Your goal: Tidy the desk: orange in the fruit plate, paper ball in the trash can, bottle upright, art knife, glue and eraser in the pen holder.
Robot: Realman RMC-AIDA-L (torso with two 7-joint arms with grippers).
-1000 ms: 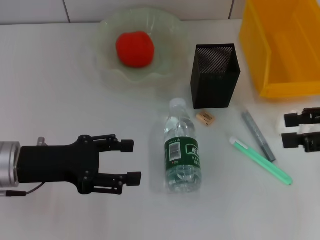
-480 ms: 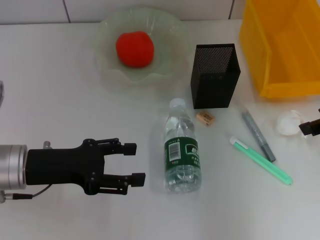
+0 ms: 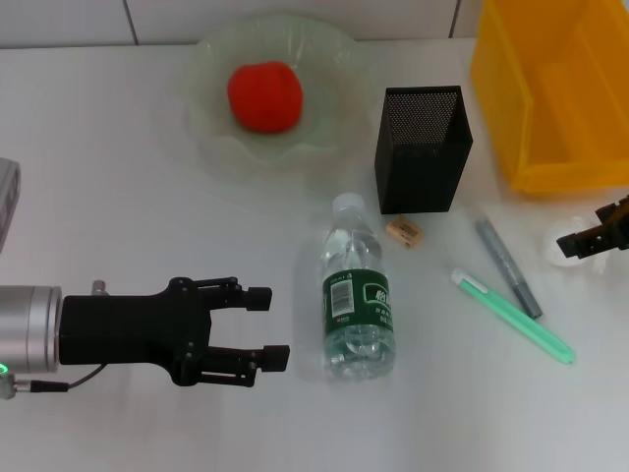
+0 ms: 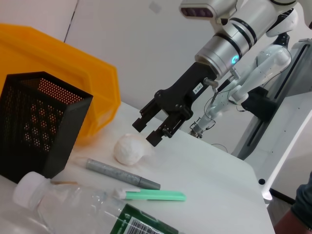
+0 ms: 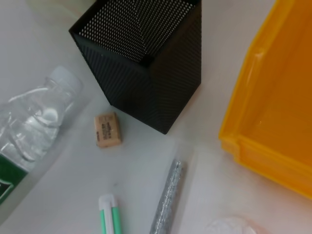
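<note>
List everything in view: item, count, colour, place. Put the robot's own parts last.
orange: 1, red-orange, in the fruit plate.
fruit plate: 1, pale green glass, far side of the table.
pen holder: 1, black mesh, upright between plate and trash can.
trash can: 1, yellow, far right.
bottle: 1, clear with green label and white cap, lying on its side at centre.
eraser: 1, tan, just in front of the pen holder.
grey stick: 1, grey, right of the eraser.
green stick: 1, green and white, beside the grey stick.
paper ball: 1, white, before the trash can.
left gripper: black, open, left of the bottle.
right gripper: black, open, above the paper ball.
</note>
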